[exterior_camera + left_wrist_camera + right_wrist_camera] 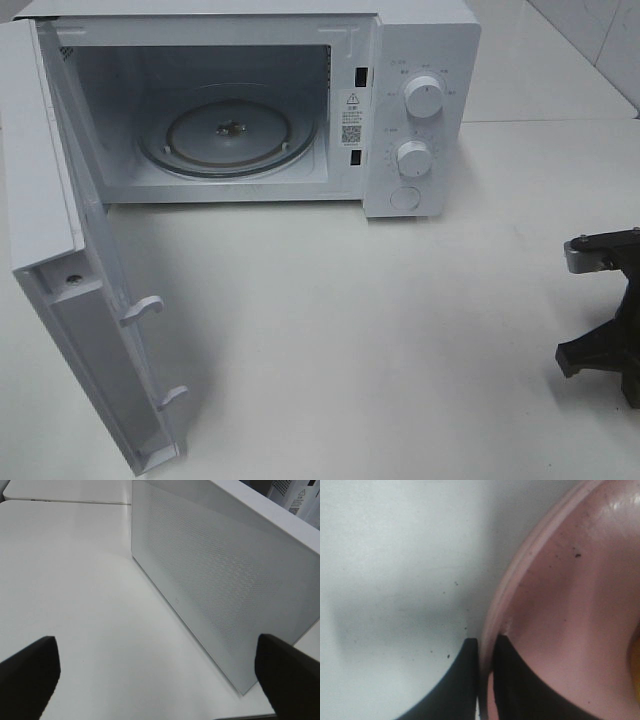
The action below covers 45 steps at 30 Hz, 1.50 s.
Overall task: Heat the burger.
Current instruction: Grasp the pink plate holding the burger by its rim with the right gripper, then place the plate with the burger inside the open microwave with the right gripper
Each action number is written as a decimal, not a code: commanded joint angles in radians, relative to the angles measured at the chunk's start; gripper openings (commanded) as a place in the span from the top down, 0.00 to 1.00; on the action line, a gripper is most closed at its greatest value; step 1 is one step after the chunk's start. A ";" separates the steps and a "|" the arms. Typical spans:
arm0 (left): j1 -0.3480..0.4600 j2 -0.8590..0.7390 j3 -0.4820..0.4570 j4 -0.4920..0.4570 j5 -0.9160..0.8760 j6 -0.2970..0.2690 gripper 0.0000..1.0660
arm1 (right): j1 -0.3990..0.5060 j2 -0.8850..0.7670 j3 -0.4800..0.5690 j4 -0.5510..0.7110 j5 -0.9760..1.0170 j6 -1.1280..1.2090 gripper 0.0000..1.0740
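My right pincer [486, 642] is pinched onto the rim of the round pink plate [560, 610] (a thin hold), at the right of the white table [350, 330]. The burger [636, 662] on it shows only as a yellow sliver. Lifted, the plate could tilt and shed it. My left pincer [155, 647] gapes, empty.

The microwave [250, 30] is white all over, including its two knobs [424, 98], which are ringed by faint grey markings. On its inner frame is a white sticker [351, 118] with a black code square. Its turntable [228, 135] is clear glass with a greyish tint. Its door [210, 570] has a fine grey dot mesh. The table [380, 340] under the microwave is plain white. The left gripper [155, 645] and right gripper [486, 645] are black. The plate [560, 605] is pink and flecked with dark specks.
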 commanded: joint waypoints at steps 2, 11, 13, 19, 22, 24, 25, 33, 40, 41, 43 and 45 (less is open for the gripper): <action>0.004 -0.019 0.004 -0.001 -0.013 -0.005 0.08 | 0.045 -0.006 0.003 -0.092 0.045 0.114 1.00; 0.004 -0.019 0.004 -0.001 -0.013 -0.005 0.08 | 0.159 -0.006 -0.005 -0.262 0.149 0.286 1.00; 0.004 -0.019 0.004 -0.001 -0.013 -0.005 0.08 | 0.183 -0.009 -0.007 -0.287 0.175 0.304 1.00; 0.004 -0.019 0.004 -0.001 -0.013 -0.005 0.08 | 0.232 -0.060 -0.007 -0.344 0.231 0.339 1.00; 0.004 -0.019 0.004 -0.001 -0.013 -0.005 0.08 | 0.242 -0.089 -0.007 -0.350 0.249 0.339 1.00; 0.004 -0.019 0.004 -0.001 -0.013 -0.005 0.08 | 0.242 -0.104 -0.007 -0.349 0.262 0.335 1.00; 0.004 -0.019 0.004 -0.001 -0.013 -0.005 0.08 | 0.242 -0.110 -0.007 -0.349 0.270 0.331 1.00; 0.004 -0.019 0.004 -0.001 -0.013 -0.005 0.08 | 0.242 -0.147 -0.006 -0.349 0.317 0.311 1.00; 0.004 -0.019 0.004 -0.001 -0.013 -0.005 0.08 | 0.271 -0.176 -0.006 -0.357 0.358 0.308 1.00; 0.004 -0.019 0.004 -0.001 -0.013 -0.005 0.08 | 0.298 -0.184 -0.006 -0.361 0.373 0.309 1.00; 0.004 -0.019 0.004 -0.001 -0.013 -0.005 0.08 | 0.312 -0.189 -0.006 -0.361 0.381 0.309 1.00; 0.004 -0.019 0.004 -0.001 -0.013 -0.005 0.08 | 0.336 -0.195 -0.006 -0.360 0.393 0.309 1.00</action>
